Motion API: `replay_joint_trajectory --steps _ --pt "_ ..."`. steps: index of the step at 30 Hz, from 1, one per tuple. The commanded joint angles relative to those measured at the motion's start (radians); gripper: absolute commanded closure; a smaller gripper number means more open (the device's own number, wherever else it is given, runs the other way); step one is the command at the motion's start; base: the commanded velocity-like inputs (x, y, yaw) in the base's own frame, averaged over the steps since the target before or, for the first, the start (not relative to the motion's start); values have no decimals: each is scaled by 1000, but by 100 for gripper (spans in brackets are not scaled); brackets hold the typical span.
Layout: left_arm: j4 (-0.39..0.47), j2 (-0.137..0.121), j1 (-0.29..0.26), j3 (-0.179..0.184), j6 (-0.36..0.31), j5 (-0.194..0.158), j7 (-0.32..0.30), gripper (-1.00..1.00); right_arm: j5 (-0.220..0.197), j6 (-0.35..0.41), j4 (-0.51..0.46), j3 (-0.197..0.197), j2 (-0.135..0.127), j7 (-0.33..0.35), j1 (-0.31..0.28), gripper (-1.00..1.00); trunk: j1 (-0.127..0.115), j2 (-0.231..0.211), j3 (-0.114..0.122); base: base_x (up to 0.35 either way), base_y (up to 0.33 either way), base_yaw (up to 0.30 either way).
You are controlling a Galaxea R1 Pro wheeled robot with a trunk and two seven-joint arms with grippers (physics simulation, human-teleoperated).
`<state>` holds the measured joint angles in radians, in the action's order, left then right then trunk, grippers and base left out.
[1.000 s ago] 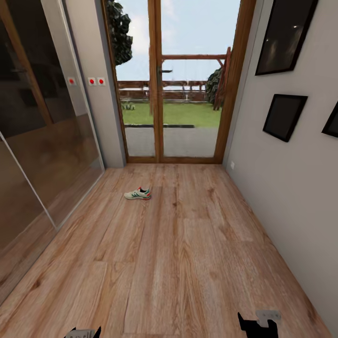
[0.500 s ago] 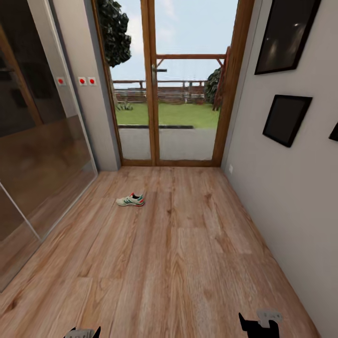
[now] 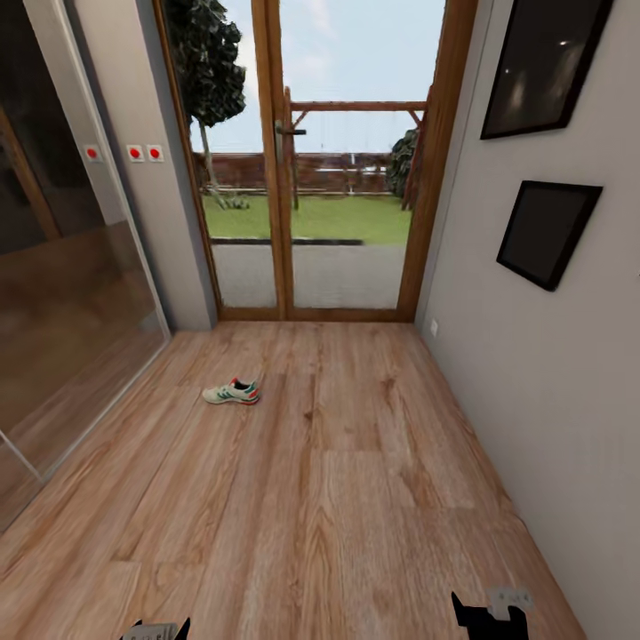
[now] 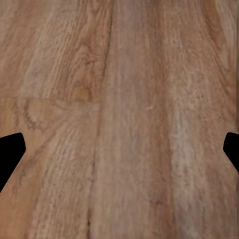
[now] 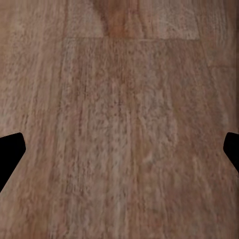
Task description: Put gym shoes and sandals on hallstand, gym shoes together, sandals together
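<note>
Matt wood-grain corridor floor (image 3: 356, 498); white cloth-like gym shoe (image 3: 231, 393); glossy glass wardrobe panel (image 3: 62, 293); varnished wooden door frame (image 3: 276, 178).

My head camera looks forward and down the corridor floor (image 3: 338, 498) toward a glass door (image 3: 311, 178), while both wrist cameras face straight down, near the same planks between my spread jaws.

One gym shoe (image 3: 231, 392) lies on the corridor floor (image 3: 356, 498), left of centre, before the glazed door (image 3: 311, 178); it seems to stand upright on its sole.
</note>
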<state>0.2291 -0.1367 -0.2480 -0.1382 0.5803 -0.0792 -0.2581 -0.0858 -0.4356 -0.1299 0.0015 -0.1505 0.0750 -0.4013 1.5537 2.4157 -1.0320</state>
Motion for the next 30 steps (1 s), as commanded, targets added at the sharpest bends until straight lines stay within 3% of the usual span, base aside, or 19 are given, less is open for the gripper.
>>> replay_joint_trajectory --steps 1,14,30 --pt "-1 0 -1 -4 1 -8 -10 -100 -9 -3 1 0 0 8 -1 -100 0 0 -1 278 -168 0" --pt "-1 -4 -1 -6 1 -16 -4 -100 -9 -3 1 0 1 9 -1 -100 0 0 -1 278 -171 12" --pt "-1 -2 -1 -5 1 -17 32 -100 -9 -3 1 0 1 9 -1 -100 0 0 -1 311 -132 256"
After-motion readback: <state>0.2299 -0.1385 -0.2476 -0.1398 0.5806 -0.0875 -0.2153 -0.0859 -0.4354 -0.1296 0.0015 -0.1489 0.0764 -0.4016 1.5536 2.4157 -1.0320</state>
